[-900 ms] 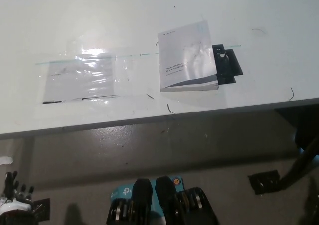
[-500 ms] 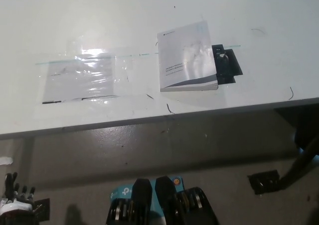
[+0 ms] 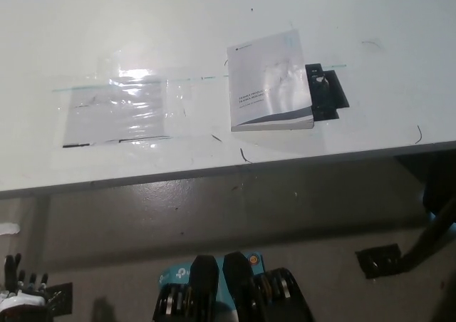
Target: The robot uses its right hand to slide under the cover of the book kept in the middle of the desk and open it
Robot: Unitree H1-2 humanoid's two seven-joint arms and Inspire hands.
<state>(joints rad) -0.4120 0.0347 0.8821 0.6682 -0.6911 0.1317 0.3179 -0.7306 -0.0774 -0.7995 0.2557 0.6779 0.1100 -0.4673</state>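
A closed book (image 3: 271, 80) with a white and grey cover lies flat on the white desk (image 3: 214, 23), right of the middle and near the front edge. Its opening side rests against a black clamp-like holder (image 3: 326, 92) on its right. My white left hand (image 3: 20, 293) hangs low at the picture's bottom left, below the desk, open and holding nothing. My right hand is out of the picture. Only a black slanted part (image 3: 436, 231) shows at the right edge, below the desk and far from the book.
A clear plastic sheet (image 3: 117, 112) is taped flat to the desk, left of the book. The desk's front edge (image 3: 214, 171) runs across the middle of the picture, with grey floor below it. A small black block (image 3: 377, 259) lies on the floor at lower right.
My left hand has sunk lower toward the bottom edge. The whole picture has shifted by a few pixels. The book has not moved.
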